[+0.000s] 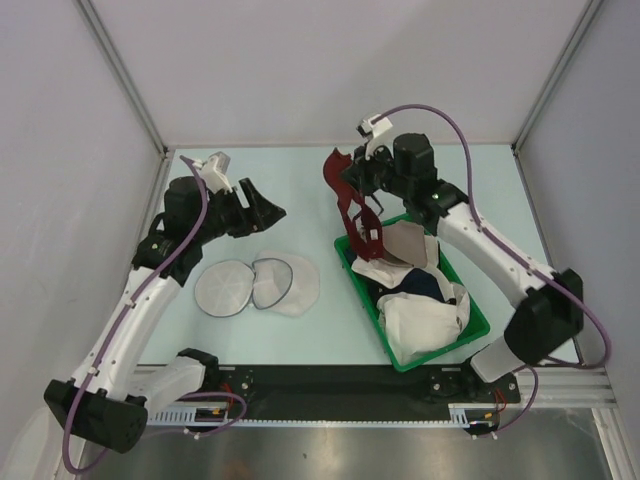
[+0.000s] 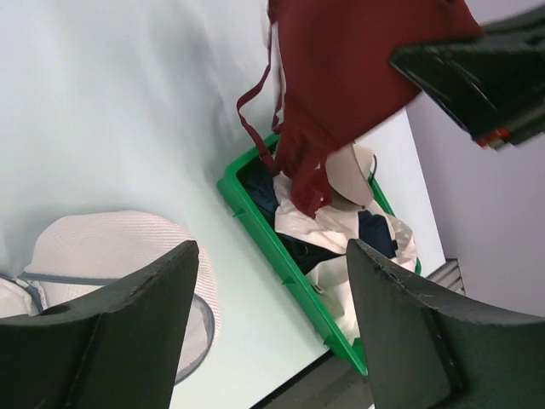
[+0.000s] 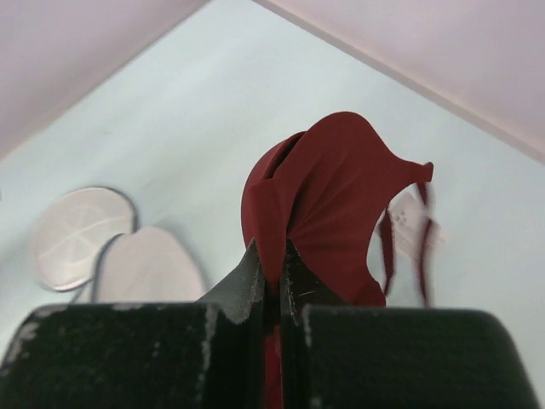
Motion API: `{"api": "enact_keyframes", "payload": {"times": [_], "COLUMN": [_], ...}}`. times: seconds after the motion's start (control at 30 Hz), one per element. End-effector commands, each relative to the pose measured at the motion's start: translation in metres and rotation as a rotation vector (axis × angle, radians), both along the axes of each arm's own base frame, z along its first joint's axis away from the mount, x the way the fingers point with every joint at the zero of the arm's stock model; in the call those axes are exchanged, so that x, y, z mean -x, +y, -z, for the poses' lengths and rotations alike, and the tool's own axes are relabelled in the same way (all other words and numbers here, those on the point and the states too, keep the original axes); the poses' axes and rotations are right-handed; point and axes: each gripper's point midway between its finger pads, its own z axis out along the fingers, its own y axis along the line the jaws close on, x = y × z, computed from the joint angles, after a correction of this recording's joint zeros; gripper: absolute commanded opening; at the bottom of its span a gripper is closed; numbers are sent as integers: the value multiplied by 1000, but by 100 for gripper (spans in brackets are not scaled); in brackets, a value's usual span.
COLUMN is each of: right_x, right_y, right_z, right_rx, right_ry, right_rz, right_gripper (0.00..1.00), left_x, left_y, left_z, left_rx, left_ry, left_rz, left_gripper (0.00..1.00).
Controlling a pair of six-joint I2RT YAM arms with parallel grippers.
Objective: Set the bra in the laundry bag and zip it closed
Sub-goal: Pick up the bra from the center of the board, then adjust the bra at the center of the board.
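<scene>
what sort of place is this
Likely a robot lab cell, not a home: plain panels wall in a pale table, and the left arm and right arm are bolted to a rail.

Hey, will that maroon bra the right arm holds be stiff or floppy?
Probably floppy: the bra hangs limp from the right end effector. Likely light, since a narrow pinch holds it. Its trailing end may snag the green basket.

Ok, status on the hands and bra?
Right hand shut on dark red fabric bra, lifted, tail hanging over green plastic basket. Left hand open, empty. White mesh clamshell laundry bag lies open, nothing on it.
</scene>
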Motion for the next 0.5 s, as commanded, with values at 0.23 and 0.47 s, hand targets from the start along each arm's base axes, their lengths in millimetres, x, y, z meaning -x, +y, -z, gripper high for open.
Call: {"api": "enact_keyframes", "payload": {"times": [0.23,0.47], "right_x": [-136,-160], "right_y": [-9,-7], "right_z": [-81,-63], "right_rx": [-33,97], "right_ry": [-347,-399], "right_rz": [38,12], "right_gripper": [0,0], "left_x": [-30,-39], "left_y": [9,30], "left_z": [1,16], "left_rx": [47,35], "left_ry": [-11,27], "left_rz": [-52,-120], "left_gripper": [74,76]}}
